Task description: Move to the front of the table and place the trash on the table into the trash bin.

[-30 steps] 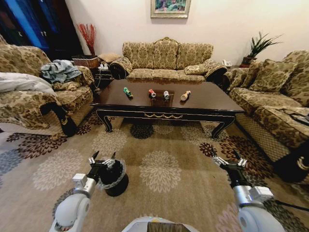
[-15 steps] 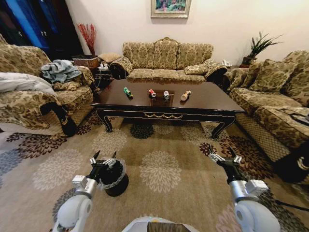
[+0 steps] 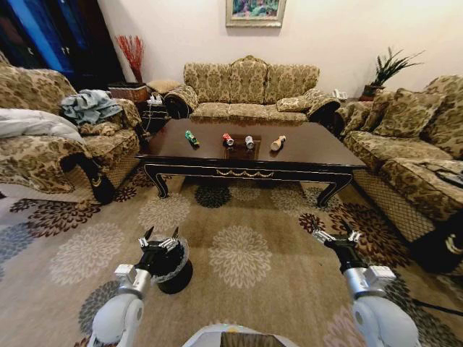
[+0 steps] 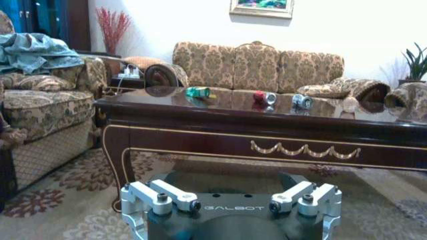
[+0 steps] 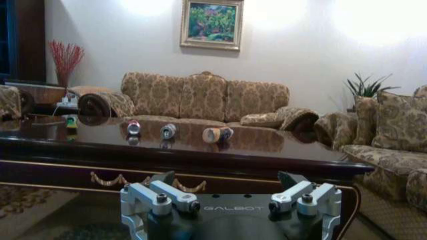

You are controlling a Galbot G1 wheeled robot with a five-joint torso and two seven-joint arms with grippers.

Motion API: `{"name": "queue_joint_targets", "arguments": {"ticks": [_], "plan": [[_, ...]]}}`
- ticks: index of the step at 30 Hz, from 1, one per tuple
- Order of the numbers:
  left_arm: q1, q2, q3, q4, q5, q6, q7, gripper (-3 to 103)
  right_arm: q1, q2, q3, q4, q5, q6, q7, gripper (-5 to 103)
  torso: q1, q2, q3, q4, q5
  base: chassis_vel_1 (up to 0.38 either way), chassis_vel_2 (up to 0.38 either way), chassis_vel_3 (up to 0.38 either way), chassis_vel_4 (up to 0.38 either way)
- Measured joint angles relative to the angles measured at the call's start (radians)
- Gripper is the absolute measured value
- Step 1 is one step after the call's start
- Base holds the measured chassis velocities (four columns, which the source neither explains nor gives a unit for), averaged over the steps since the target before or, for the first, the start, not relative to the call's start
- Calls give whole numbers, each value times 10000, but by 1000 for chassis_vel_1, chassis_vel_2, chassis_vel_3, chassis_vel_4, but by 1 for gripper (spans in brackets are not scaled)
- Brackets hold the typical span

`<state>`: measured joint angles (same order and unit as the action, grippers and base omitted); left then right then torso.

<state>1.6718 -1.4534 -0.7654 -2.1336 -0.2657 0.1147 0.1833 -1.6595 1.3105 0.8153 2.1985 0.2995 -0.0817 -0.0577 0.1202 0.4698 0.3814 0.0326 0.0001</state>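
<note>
The dark glossy table (image 3: pixel 311 150) stands across the carpet ahead of me. On it lie the trash items in a row: a green bottle (image 3: pixel 191 137), a red can (image 3: pixel 228 139), a silver can (image 3: pixel 249 142) and a tan bottle (image 3: pixel 278 143). The black trash bin (image 3: pixel 177 275) with its clear liner sits on the carpet just under my left gripper (image 3: pixel 160 235), which is open. Low on the right, well short of the table, my right gripper (image 3: pixel 333 233) is also open. In the wrist views both grippers (image 4: pixel 230 177) (image 5: pixel 227 177) face the table's apron with nothing between their fingers.
Patterned sofas ring the table: one behind it (image 3: pixel 249 87), one on the left (image 3: pixel 43 155) with clothes on it, one on the right (image 3: pixel 419 159). A dark side table (image 3: pixel 152 112) stands at the back left. Open carpet (image 3: pixel 239 238) lies between me and the table.
Both grippers have shifted slightly inward, the left to the right and the right to the left. The table, trash and bin stay where they were.
</note>
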Motion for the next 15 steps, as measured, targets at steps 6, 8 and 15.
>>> {"name": "queue_joint_targets", "arguments": {"ticks": [6, 8, 15], "plan": [[10, 99, 7, 83, 12, -26, 67, 100, -81, -4, 4, -32, -22, 83, 0, 100, 0, 0, 0, -1, -2, 48, 31, -37, -36], [66, 162, 8, 155, 27, -61, 120, 100, -151, 18, -8, -18, -71, 153, 0, 100, 0, 0, 0, 0, -1, 69, 60, -80, -74], [117, 188, 27, 409, 128, -199, 131, 100, -199, 110, -155, 132, -209, 132, -16, 100, 0, 0, 0, 0, -3, 91, 76, -76, -75]]}}
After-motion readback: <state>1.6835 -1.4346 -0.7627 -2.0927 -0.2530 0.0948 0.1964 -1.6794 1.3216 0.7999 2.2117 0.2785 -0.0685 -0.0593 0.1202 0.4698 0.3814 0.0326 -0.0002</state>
